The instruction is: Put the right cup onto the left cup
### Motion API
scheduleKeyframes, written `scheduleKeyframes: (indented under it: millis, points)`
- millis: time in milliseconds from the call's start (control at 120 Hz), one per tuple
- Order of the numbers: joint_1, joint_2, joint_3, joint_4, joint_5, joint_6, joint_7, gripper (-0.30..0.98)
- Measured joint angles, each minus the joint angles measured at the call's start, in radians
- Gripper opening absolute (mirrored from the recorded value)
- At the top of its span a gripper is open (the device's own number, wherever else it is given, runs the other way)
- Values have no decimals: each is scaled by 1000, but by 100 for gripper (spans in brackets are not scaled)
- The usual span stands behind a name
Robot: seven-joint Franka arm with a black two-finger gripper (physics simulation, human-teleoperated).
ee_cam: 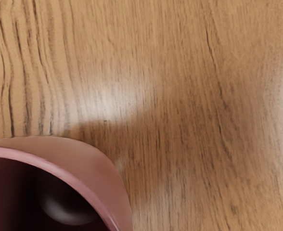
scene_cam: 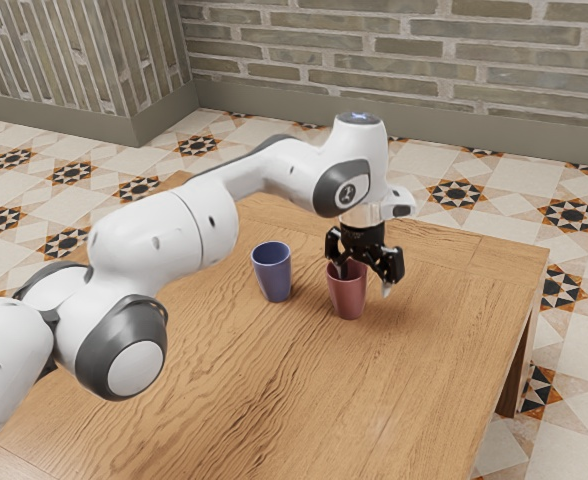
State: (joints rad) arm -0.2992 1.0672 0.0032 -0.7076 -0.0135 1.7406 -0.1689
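Observation:
The black gripper is open in the exterior view, low over the red-pink cup. One finger is at the cup's mouth, and the other stands apart beyond its exterior-view right side. The red-pink cup is upright on the wooden table. A blue cup stands upright, separate from it, toward the exterior view's left. In the wrist view, the red-pink cup has its rim and dark inside partly in the picture; whether a finger reaches inside cannot be made out.
The arm's links stretch over the table from the exterior view's left, passing above and behind the blue cup. A table edge runs along the exterior view's right, with tiled floor beyond and a brick wall at the back.

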Motion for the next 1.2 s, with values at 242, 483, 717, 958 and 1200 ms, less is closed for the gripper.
scheduleKeyframes:
  millis: [242, 483, 717, 958, 1200]
  points:
    - [0, 0, 0, -24, 0, 33, -2, 47]
    - [1, -1, 1, -30, -2, 44, -5, 5]
    - [3, -6, 1, -40, -2, 47, -12, -7]
    - [3, -31, 5, -47, 8, 42, -17, -9]
    - [-19, -109, 26, -83, 16, 7, -19, -9]
